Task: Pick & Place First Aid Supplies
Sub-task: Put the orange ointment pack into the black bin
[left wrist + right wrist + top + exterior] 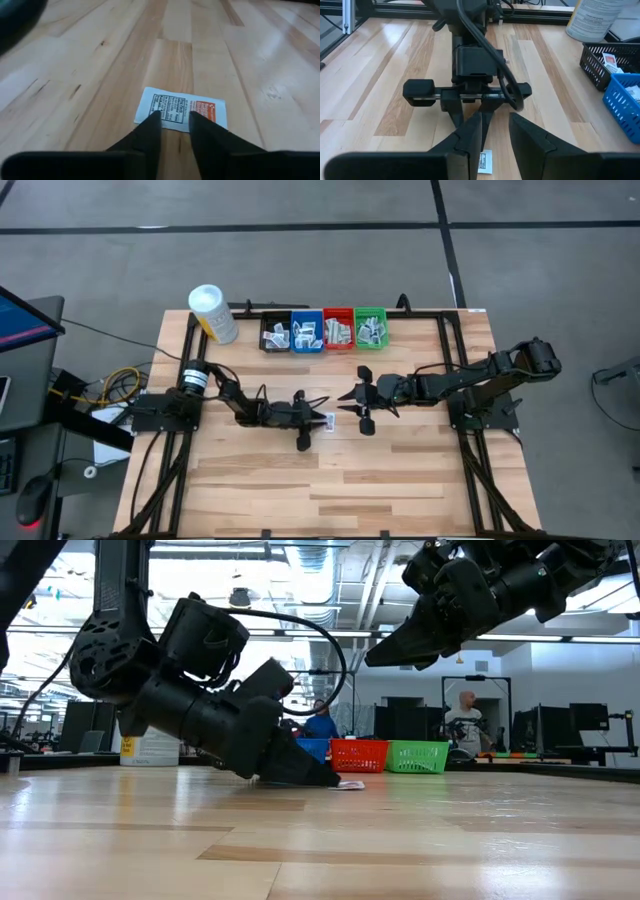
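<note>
A single flat white packet (181,111) with dark and orange print lies on the bare wood of the desk (400,480), near its middle. The left claw (175,119) is tipped down over it, its two dark fingers (150,130) a little apart with their tips at the packet's near edge; the packet lies flat and is not gripped. In the low view the left claw (318,778) reaches the desk right at the packet (350,784).

The right claw (361,403) hangs above the desk just to the right of the packet, pointing at the left arm, its fingers (470,135) slightly apart and holding nothing.

Along the far edge stand four small bins in a row: black (275,335), blue (306,333), red (338,331) and green (370,329), each holding more packets. To their left stands a mostly white tub with a white lid (213,313). Beyond the desk two people (466,718) show in the room.
</note>
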`<control>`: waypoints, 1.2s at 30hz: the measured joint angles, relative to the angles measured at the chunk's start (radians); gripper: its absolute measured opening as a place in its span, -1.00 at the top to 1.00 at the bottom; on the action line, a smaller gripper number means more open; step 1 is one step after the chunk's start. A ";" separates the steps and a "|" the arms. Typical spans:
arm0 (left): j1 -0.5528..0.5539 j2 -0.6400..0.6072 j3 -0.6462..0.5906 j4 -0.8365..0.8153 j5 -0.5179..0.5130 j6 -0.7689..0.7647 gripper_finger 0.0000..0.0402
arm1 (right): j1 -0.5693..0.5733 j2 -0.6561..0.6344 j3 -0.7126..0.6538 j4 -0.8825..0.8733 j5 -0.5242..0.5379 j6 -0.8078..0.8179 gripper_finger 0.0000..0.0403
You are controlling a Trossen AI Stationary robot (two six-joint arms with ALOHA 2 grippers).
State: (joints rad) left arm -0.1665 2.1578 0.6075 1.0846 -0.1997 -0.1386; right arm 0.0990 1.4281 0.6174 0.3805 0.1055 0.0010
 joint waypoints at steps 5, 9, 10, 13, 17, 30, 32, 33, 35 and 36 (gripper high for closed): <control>0.001 0.000 -0.003 0.008 -0.001 -0.005 0.74 | 0.000 0.000 0.000 0.000 0.000 0.000 0.54; 0.002 0.000 -0.003 0.008 -0.002 -0.009 0.95 | 0.000 0.000 0.000 0.000 0.000 0.000 0.54; 0.002 0.000 -0.003 0.008 -0.002 -0.009 0.97 | 0.000 0.000 0.000 0.001 0.000 0.000 0.54; 0.001 0.000 -0.003 0.008 -0.005 -0.008 0.97 | 0.000 0.000 0.000 0.000 0.000 0.000 0.54; 0.001 0.002 -0.003 0.016 -0.005 -0.007 0.97 | 0.000 0.000 0.000 0.000 0.000 0.000 0.54; -0.053 -0.137 -0.009 -0.018 0.046 0.162 0.67 | 0.000 0.000 0.000 -0.005 0.000 0.000 0.54; -0.052 -0.138 -0.008 -0.013 0.042 0.163 0.56 | 0.000 0.000 0.000 -0.005 0.000 0.000 0.54; -0.051 -0.136 -0.009 -0.018 0.042 0.161 0.50 | 0.000 0.000 0.000 -0.006 0.000 -0.001 0.54; -0.047 -0.128 -0.008 -0.010 0.040 0.160 0.39 | 0.000 0.000 0.000 -0.006 0.000 -0.003 0.54; -0.045 -0.125 -0.008 -0.010 0.039 0.158 0.33 | 0.000 0.000 0.000 -0.006 0.000 -0.005 0.54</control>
State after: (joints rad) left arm -0.2114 2.0331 0.5999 1.0746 -0.1612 0.0199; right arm 0.0990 1.4281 0.6170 0.3748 0.1055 -0.0042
